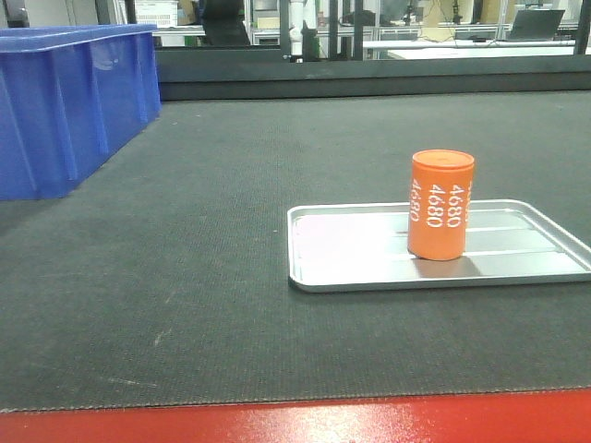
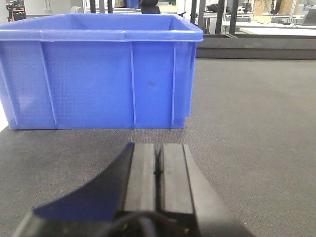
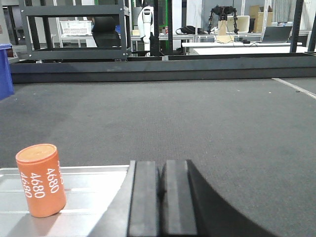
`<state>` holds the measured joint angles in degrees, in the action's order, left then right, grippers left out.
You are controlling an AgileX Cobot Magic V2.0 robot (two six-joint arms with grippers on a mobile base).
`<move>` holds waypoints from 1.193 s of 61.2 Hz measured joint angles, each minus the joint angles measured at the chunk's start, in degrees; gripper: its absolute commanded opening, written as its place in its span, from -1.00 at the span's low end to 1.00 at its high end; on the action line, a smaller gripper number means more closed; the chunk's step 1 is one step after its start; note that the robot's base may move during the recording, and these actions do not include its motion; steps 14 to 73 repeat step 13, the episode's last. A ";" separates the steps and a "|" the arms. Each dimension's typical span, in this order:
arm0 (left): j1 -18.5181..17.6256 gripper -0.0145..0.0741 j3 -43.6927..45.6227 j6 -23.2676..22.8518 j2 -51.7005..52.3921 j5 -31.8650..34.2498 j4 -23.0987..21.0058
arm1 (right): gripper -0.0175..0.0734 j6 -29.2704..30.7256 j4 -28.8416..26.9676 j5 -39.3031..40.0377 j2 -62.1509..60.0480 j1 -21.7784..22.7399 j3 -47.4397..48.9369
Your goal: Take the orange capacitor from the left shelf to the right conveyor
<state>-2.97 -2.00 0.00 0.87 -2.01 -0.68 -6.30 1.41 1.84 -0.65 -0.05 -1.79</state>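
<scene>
The orange capacitor [image 1: 441,208] stands upright with white "4680" numerals on a small shallow silver tray [image 1: 360,263]. The tray lies on the dark textured conveyor belt [image 1: 185,277], which has a red front edge [image 1: 277,423]. In the right wrist view the capacitor [image 3: 40,180] stands on the tray [image 3: 94,197], left of my right gripper [image 3: 161,164] and apart from it. That gripper is shut and empty. My left gripper [image 2: 158,147] is shut and empty, low over the belt [image 2: 247,123]. The left shelf is out of view. Neither gripper shows in the front view.
A large blue plastic bin [image 1: 65,101] stands on the belt at the back left; in the left wrist view it [image 2: 98,74] is straight ahead of my left gripper. A dark raised wall [image 1: 369,78] bounds the belt's far side.
</scene>
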 measured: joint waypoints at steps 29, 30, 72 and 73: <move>0.00 -0.96 0.00 0.00 0.00 0.00 0.00 | -0.49 0.00 0.00 0.00 0.00 0.00 0.00; 0.00 -0.96 0.00 0.00 0.00 0.00 0.00 | -0.49 0.00 0.00 0.00 0.00 0.00 0.00; 0.00 -0.96 0.00 0.00 0.00 0.00 0.00 | -0.49 0.00 0.00 0.00 0.00 0.00 0.00; 0.00 -0.96 0.00 0.00 0.00 0.00 0.00 | -0.49 0.00 0.00 0.00 0.00 0.00 0.00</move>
